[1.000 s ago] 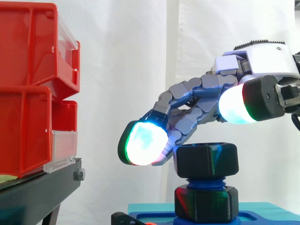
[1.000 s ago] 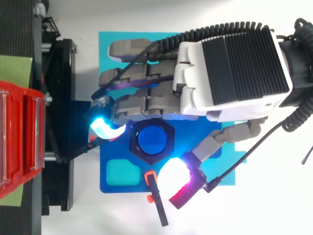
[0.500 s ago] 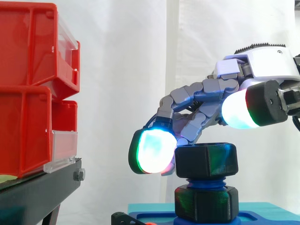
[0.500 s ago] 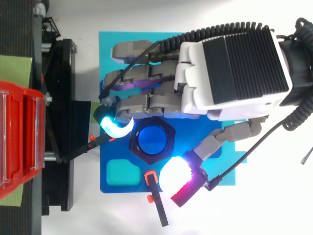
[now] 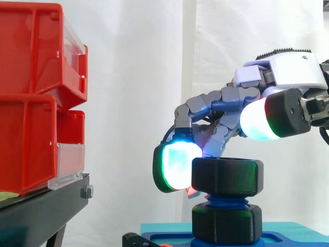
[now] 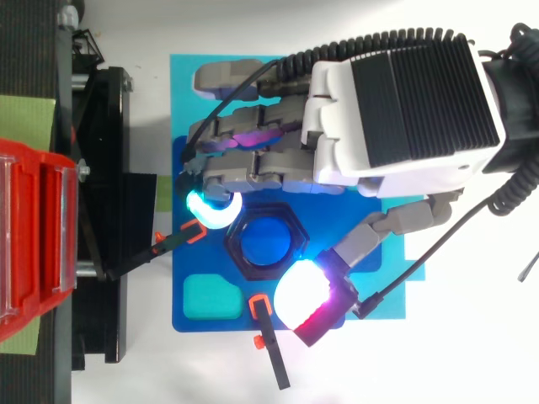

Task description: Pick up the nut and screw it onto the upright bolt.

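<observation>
The nut (image 5: pixel 227 177) sits on the upright bolt (image 6: pixel 263 241), which stands on the blue base (image 5: pixel 293 239) nearer its edge facing the red bins (image 5: pixel 31 103). The robot hand (image 6: pixel 337 126) curls round the nut, one pad (image 5: pixel 175 167) against a flank, thumb (image 5: pixel 259 121) raised alongside. The nut looks rigid, light and smooth; opposite flats likely offer the surest hold.

Black hexagonal nut (image 5: pixel 227 177) level on top of the upright blue bolt (image 6: pixel 266 241)

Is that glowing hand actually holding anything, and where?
Cannot be told: the hand is at the black nut on the bolt, but a grip is unclear.
</observation>
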